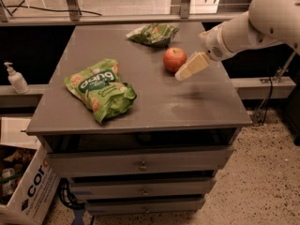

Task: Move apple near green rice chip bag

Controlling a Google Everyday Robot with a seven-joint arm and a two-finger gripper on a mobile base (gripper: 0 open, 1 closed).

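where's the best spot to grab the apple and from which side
Probably across the round middle of the apple, coming from its right, where the gripper hangs just beside it. It is round, so no width beats another, but the smaller green bag lies close behind it, crowding that side.
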